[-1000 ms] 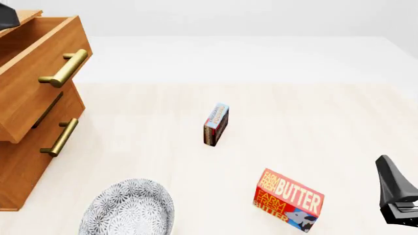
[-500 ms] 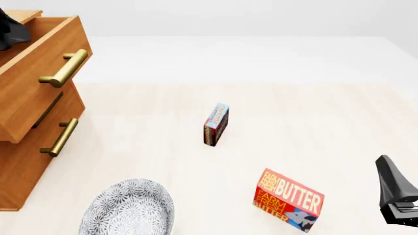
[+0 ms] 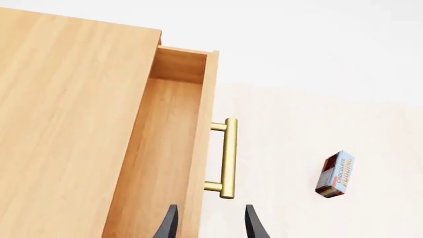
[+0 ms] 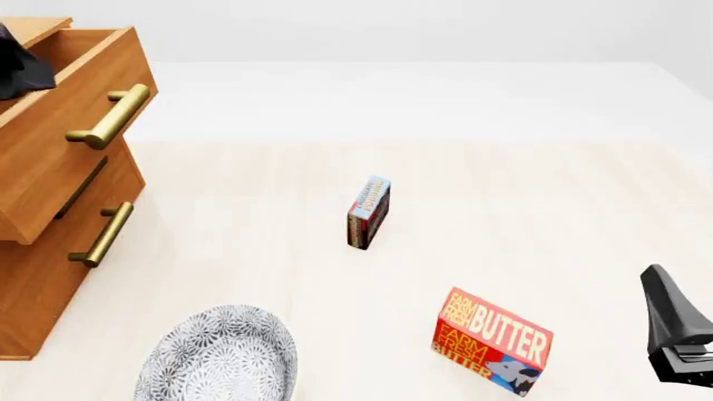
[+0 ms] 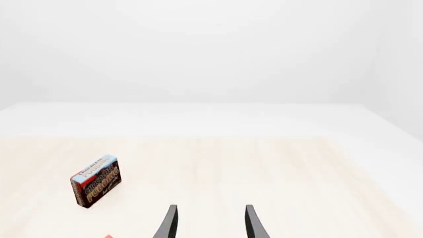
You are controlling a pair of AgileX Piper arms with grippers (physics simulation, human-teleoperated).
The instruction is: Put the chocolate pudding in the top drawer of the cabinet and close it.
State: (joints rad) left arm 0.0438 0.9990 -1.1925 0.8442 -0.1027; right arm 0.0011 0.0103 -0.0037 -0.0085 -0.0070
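The chocolate pudding (image 4: 369, 211) stands on edge mid-table, blue and red above, dark brown below; it also shows in the left wrist view (image 3: 335, 174) and the right wrist view (image 5: 96, 181). The cabinet (image 4: 45, 276) fills the left side. Its top drawer (image 4: 62, 134) is pulled out, with its bare wooden inside (image 3: 162, 148) and brass handle (image 3: 228, 158) in view. My left gripper (image 3: 210, 225) hovers open above the drawer's front edge and holds nothing; in the front view it is a dark shape (image 4: 20, 67) at the far left. My right gripper (image 5: 210, 223) is open and empty, low at the right (image 4: 672, 326), far from the pudding.
A red butter box (image 4: 490, 341) stands near the table's front, right of centre. A speckled grey plate (image 4: 217, 355) lies at the front left beside the cabinet. The lower drawer (image 4: 67, 251) is shut, its handle (image 4: 106, 234) sticking out.
The left gripper has come further into the front view over the open drawer, shifting slightly right and down. Nothing else moved.
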